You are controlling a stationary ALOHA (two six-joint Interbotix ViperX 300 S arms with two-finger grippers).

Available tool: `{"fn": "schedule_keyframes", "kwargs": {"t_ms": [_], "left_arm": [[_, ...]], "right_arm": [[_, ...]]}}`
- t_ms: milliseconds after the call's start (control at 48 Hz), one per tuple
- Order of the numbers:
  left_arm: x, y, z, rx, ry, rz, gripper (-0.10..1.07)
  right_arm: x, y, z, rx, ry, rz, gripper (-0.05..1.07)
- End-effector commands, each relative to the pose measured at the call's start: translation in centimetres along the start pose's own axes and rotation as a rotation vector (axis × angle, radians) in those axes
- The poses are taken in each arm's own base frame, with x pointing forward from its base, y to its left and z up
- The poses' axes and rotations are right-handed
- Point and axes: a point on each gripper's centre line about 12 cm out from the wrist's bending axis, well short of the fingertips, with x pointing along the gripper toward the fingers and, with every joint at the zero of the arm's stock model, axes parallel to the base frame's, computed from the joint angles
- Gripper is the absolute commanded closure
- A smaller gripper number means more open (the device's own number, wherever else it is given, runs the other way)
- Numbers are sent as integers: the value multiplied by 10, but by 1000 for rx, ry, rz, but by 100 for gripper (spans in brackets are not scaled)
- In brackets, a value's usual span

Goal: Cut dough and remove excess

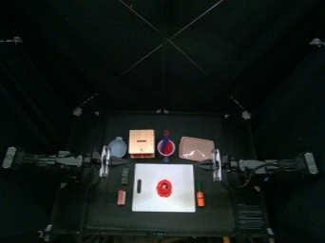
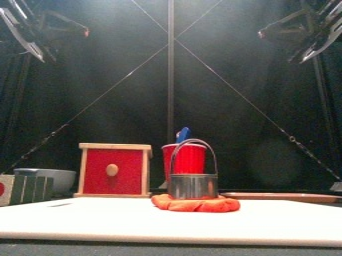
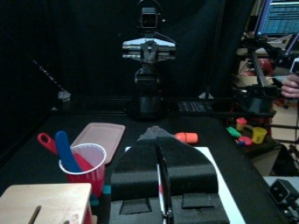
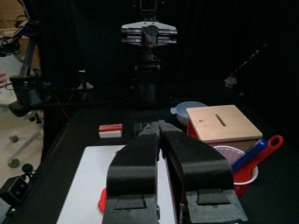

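The dough point(image 1: 164, 188) is a small flat red patch in the middle of the white square sheet point(image 1: 143, 175). In the front view a round metal cutter ring point(image 2: 193, 186) stands on the dough point(image 2: 195, 204). My left gripper point(image 1: 112, 163) hovers off the sheet's far left corner, shut and empty. My right gripper point(image 1: 216, 163) mirrors it off the far right corner, its jaws together and holding nothing. Each wrist view shows its own closed jaws, left gripper point(image 3: 156, 136) and right gripper point(image 4: 160, 129), which hide the dough.
Behind the sheet stand a wooden box point(image 1: 141, 143), a red cup point(image 1: 166, 145) with a blue tool, a pink tray point(image 1: 196, 148) and a grey tub point(image 1: 116, 148). A small red-and-white block and an orange cylinder point(image 1: 122, 196) point(image 1: 200, 197) flank the sheet. A hand point(image 3: 289, 87) shows beyond the curtain.
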Motion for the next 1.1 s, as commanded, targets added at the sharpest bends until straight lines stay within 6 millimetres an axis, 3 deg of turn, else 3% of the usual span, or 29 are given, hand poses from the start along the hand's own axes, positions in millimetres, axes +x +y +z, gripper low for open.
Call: {"fn": "schedule_keyframes", "kwargs": {"t_ms": [0, 167, 354, 667, 938, 1083], "left_arm": [[7, 0, -5, -13, -2, 2, 107], [18, -4, -20, -1, 37, -20, 98], [35, -8, -48, -6, 141, -32, 98], [74, -23, -90, 4, 299, -81, 97], [109, -33, -124, 13, 414, -105, 90], [127, -38, -143, 19, 466, -113, 82]], "right_arm": [[3, 1, -6, 10, 23, 7, 106], [18, 2, -22, 44, 103, 6, 99], [43, 7, -39, 74, 199, 18, 99], [88, 33, -65, 133, 337, 72, 98], [108, 51, -77, 243, 410, 66, 96], [114, 53, -91, 268, 455, 46, 89]]}}
